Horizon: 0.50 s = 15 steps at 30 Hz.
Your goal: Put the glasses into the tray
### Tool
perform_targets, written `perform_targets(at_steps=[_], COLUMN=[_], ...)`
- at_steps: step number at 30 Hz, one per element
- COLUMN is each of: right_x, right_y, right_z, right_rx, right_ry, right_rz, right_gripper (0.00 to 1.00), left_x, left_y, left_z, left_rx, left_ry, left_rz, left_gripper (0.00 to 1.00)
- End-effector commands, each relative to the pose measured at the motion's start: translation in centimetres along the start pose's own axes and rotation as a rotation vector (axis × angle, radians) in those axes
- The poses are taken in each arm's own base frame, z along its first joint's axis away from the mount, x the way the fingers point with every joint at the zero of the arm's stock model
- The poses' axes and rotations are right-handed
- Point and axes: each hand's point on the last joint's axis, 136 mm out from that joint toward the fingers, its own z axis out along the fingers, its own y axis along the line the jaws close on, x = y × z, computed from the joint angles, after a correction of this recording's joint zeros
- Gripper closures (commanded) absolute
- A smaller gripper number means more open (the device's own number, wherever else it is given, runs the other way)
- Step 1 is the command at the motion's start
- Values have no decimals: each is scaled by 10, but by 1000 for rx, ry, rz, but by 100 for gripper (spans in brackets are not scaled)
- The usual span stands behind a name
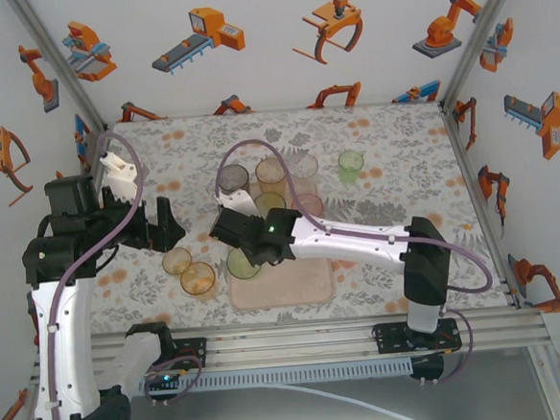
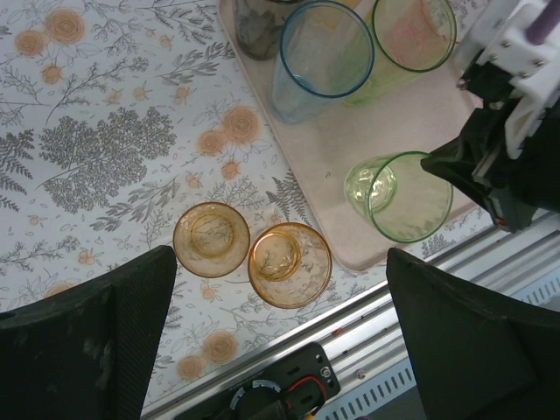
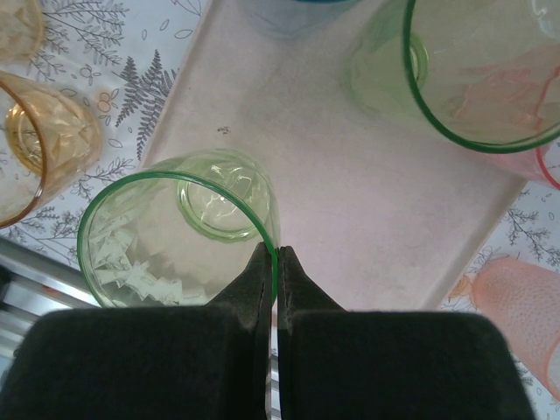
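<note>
1. The right pincer [image 3: 276, 262] is narrow, nipping the rim of a green glass [image 3: 131, 254], one finger inside and one outside; probably so it stays upright for setting down.
2. That glass hangs over the left side of the tray [image 3: 350, 201]; other glasses crowd its far end.
3. The left pincer [image 1: 156, 226] gapes wide, holding nothing, above two amber glasses [image 2: 211, 239] on the table [image 2: 105, 131] just beside the tray.

You have nothing to read here: no legible word, number or brand. The wall stickers [image 1: 199, 35] are wordless orange robot drawings, and the tablecloth [image 1: 392, 164] carries only flowers and leaves.
</note>
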Motion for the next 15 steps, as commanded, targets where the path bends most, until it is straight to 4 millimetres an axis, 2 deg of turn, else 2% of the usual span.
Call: perform_targets(at_steps=[1,15], right_x=[-18,-23], right_y=[8,5], right_z=[-4,23], right_rx=[-23,-14], right_ry=[-61,-59], right_rz=[54,134], right_gripper=[100,100], left_x=[-4,-3], left_y=[-5,-8], left_z=[-5,-8], left_rx=[15,22], left_ry=[-28,-35], left_rz=[-1,6], left_gripper=[3,3])
